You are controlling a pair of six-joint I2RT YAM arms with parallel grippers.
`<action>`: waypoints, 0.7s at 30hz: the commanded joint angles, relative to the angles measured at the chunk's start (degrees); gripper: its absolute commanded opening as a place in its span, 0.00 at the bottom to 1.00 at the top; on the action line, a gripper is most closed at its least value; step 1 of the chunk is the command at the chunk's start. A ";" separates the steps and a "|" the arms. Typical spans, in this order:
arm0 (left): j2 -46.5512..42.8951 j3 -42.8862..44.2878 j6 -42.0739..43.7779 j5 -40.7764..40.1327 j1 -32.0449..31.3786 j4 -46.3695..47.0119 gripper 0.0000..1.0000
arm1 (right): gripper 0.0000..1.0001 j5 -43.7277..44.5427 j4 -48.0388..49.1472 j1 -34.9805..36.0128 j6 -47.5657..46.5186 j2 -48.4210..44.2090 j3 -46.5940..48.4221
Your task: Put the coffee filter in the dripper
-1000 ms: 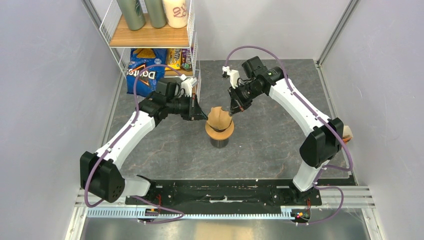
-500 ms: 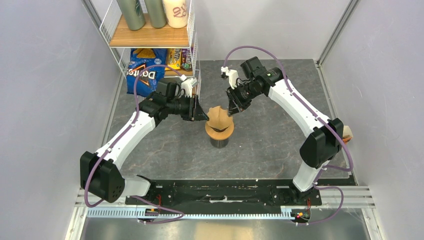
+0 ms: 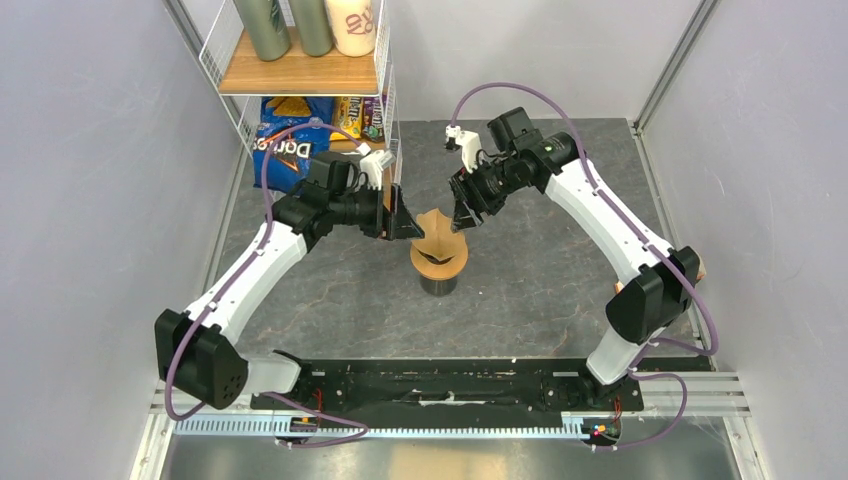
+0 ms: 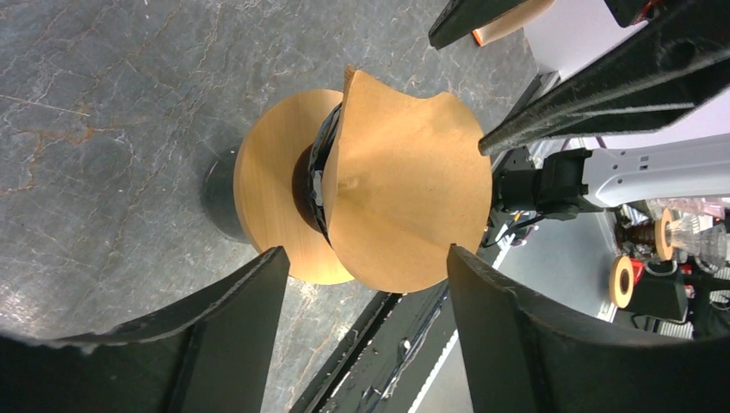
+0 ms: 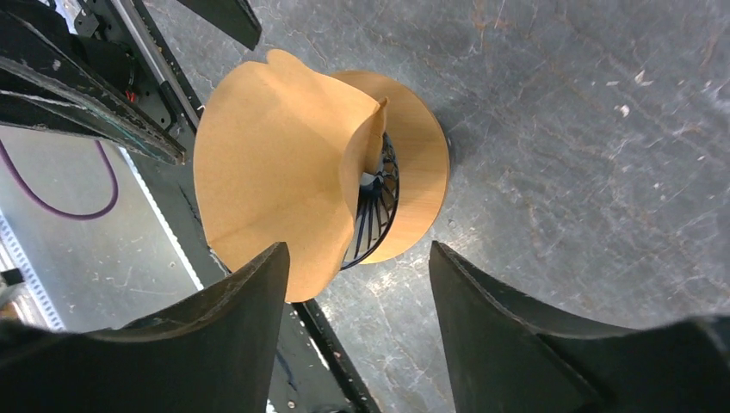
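The coffee filter (image 3: 436, 232), a light-brown folded paper fan, stands partly inside the dripper (image 5: 379, 206), whose black ribs show beside it. The dripper sits in a tan wooden ring (image 3: 440, 264) on top of a dark cup (image 3: 438, 285). My left gripper (image 3: 405, 222) is open just left of the filter, and my right gripper (image 3: 460, 215) is open just right of it. Neither touches the paper. In the left wrist view the filter (image 4: 405, 198) lies beyond my open left gripper (image 4: 366, 254). In the right wrist view the filter (image 5: 275, 172) lies beyond my open right gripper (image 5: 357, 249).
A wire shelf stands at the back left with a Doritos bag (image 3: 290, 150), candy bags and tumblers (image 3: 300, 30) on its wooden board. A black rail (image 3: 440, 385) runs along the near edge. Grey walls close in both sides.
Both grippers have opened and let go of the filter, which stays standing in the dripper. Both arms have shifted slightly.
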 commanded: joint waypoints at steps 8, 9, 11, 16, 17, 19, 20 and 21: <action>-6.43 6.90 6.26 -2.60 1.31 -6.01 0.91 | 0.96 1.29 1.98 -0.02 2.33 -7.73 5.41; -7.47 7.54 7.01 -2.74 1.94 -7.14 0.91 | 0.97 1.64 2.48 -0.41 2.90 -8.88 5.46; -9.13 9.43 9.06 -2.82 3.24 -9.96 0.92 | 0.97 2.60 3.65 -1.46 4.25 -11.31 5.14; -11.72 14.53 11.97 -4.50 8.53 -18.23 0.93 | 0.97 7.96 6.91 -5.41 8.96 -18.43 1.32; -11.68 15.92 12.91 -5.23 10.06 -19.95 0.93 | 0.97 9.09 7.10 -6.28 9.69 -20.01 0.36; -10.50 18.80 15.51 -4.85 13.30 -25.74 0.93 | 0.97 11.05 7.26 -8.72 10.97 -22.61 -1.57; -9.75 20.16 16.54 -4.52 14.89 -28.27 0.93 | 0.97 12.14 7.28 -10.32 12.12 -23.97 -2.70; -8.96 21.43 17.46 -3.89 17.08 -30.88 0.94 | 0.97 12.67 7.21 -12.22 12.63 -25.15 -3.94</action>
